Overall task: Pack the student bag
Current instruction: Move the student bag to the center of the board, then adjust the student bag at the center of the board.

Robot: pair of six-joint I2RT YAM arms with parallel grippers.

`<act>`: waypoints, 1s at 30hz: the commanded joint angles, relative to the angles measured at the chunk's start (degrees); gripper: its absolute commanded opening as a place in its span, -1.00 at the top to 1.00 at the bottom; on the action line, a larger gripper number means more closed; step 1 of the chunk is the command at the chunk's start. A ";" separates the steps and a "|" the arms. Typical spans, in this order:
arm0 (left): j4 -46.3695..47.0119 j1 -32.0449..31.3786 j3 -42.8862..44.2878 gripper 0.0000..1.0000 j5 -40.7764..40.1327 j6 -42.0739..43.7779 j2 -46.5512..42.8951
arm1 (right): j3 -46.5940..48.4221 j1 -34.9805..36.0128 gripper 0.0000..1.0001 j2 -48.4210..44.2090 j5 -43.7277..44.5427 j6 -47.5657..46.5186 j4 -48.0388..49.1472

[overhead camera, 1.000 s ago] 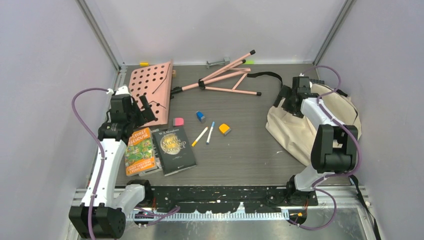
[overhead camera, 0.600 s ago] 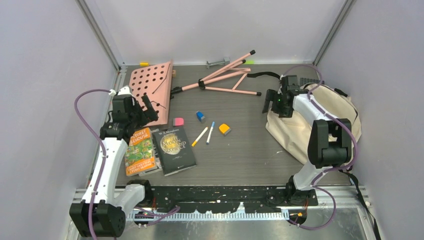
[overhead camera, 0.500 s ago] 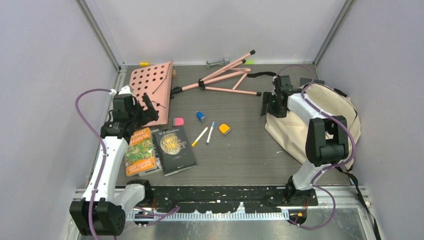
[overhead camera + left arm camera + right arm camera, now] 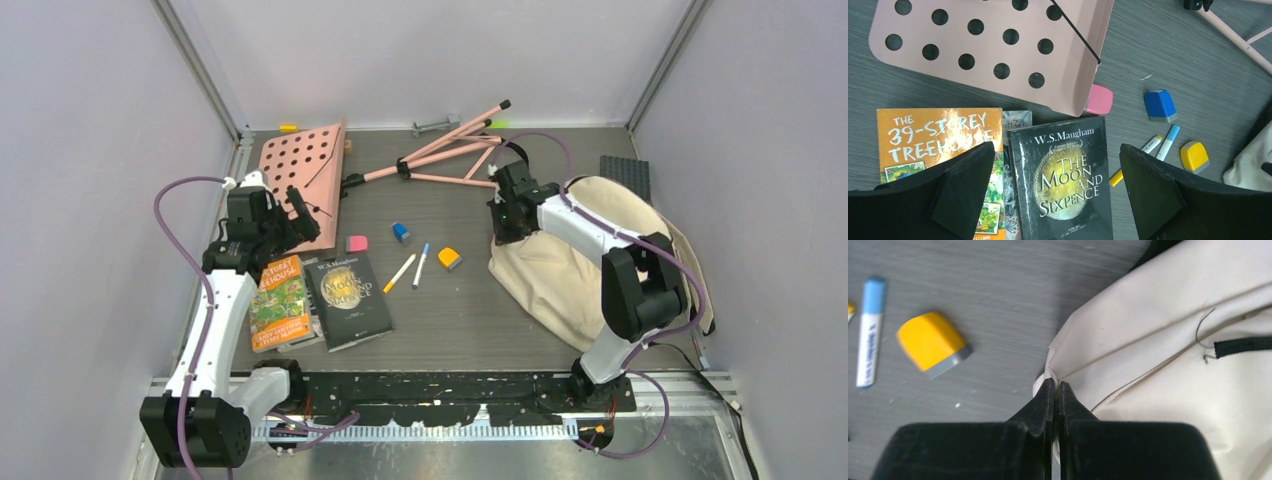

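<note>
Student bag, cream cloth: R gripper pinched shut on its corner fold; L gripper spread wide, holding nothing, above two books.

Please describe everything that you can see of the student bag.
The student bag is a large, soft backpack of cream-beige cloth with stitched seams and a black webbing strap. It lies slumped and crumpled on the right side of the dark table. The right gripper is shut on a fold at its left edge.
</note>
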 commanded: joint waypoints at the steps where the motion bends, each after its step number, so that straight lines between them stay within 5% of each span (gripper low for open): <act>1: 2.11 -0.14 0.43 -0.99 2.71 1.25 -0.22 | 0.63 6.66 0.99 -5.28 -5.19 0.66 -0.15; 6: 1.71 -0.14 -0.89 -0.99 3.92 1.42 -1.60 | 0.13 12.82 0.97 -7.35 -3.39 1.11 -1.26; 13: 1.75 -0.14 -3.10 -0.99 6.55 1.71 -4.46 | 1.36 13.67 -0.36 -13.60 10.86 6.24 -1.71; 16: 2.39 -0.14 -3.83 -0.97 8.76 1.65 -5.09 | 2.73 12.78 -0.74 -15.27 16.52 7.99 -2.70; 25: 4.30 -2.46 -2.87 -0.88 12.53 -1.59 -4.09 | 3.12 -2.53 -0.97 -18.68 20.69 4.30 -6.30; 30: 5.72 -10.72 0.01 -0.85 10.28 -11.82 0.12 | 1.95 -14.35 -0.99 -18.93 20.87 0.57 -3.10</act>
